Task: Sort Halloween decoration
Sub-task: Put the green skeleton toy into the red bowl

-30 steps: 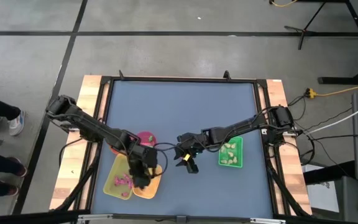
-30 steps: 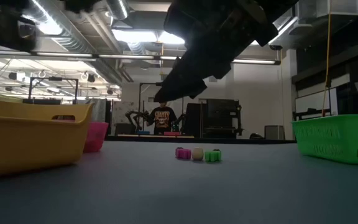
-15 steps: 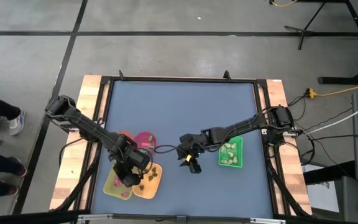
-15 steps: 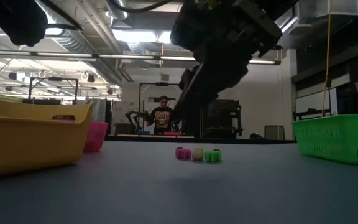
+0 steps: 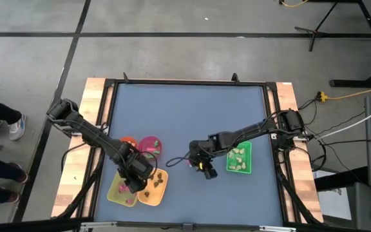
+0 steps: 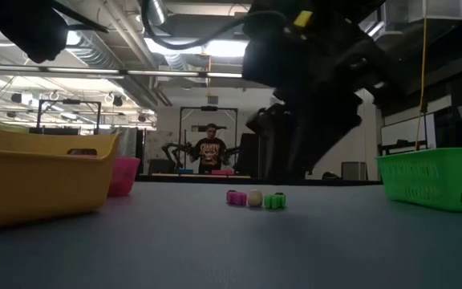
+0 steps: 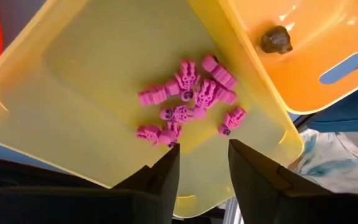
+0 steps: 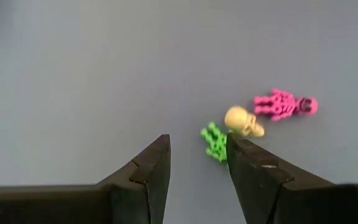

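Three Halloween trinkets lie on the blue table: a magenta skeleton (image 8: pixel 284 104), a cream skull (image 8: pixel 243 121) and a green skeleton (image 8: pixel 215 142). The low view shows them in a row (image 6: pixel 255 198). My right gripper (image 8: pixel 197 149) stands open just above and beside them (image 5: pixel 203 167), the green one close by one fingertip. My left gripper (image 7: pixel 204 165) hangs open over the yellow tray (image 7: pixel 73 93), with nothing between its fingers (image 5: pixel 133 182). Several magenta skeletons (image 7: pixel 188 102) lie on the tray's floor.
An orange tray (image 7: pixel 303 56) holding a dark brown trinket (image 7: pixel 275 38) adjoins the yellow tray. An orange bowl (image 5: pixel 127 142) and a pink bowl (image 5: pixel 151 144) stand behind them. A green tray (image 5: pixel 239 158) with pale trinkets sits at the right. A person stands far behind the table (image 6: pixel 210 148).
My left gripper has gone from over the orange tray toward the table's left, over the yellow tray, and tipped downward. My right gripper has tipped downward and sunk a little toward the three trinkets on the table.
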`<state>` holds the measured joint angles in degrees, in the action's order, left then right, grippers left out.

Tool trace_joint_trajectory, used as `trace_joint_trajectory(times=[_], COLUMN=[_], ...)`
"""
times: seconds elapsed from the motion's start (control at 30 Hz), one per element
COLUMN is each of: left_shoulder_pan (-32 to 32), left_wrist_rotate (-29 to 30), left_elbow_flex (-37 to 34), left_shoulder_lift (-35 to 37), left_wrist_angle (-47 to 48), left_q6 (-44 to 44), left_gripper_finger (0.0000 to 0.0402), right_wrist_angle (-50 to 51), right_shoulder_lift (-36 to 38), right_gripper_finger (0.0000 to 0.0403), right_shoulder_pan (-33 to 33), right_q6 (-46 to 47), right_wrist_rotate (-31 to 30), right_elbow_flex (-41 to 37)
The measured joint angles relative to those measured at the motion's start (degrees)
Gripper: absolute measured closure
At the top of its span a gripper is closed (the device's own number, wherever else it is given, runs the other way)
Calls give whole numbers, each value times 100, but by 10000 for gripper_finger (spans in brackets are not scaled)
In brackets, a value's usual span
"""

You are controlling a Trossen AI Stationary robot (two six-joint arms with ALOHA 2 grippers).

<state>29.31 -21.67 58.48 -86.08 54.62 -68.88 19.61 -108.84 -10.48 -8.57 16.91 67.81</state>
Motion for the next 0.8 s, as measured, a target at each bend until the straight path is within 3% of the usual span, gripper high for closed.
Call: trace_joint_trajectory(times=[0.33,0.8], left_shoulder_pan=[-2,-4], left_wrist_rotate=[20,160], left_elbow_flex=[0,0], left_shoulder_lift=[0,-2], left_wrist_angle=[-17,-23], left_q6=[0,0], left_gripper_finger=[281,282], right_wrist_angle=[204,136], right_shoulder_lift=[0,0], right_gripper_finger=[248,249], right_shoulder_pan=[0,0], right_q6=[-730,-1129], right_wrist_rotate=[-824,-549], right_elbow_flex=[-2,-2])
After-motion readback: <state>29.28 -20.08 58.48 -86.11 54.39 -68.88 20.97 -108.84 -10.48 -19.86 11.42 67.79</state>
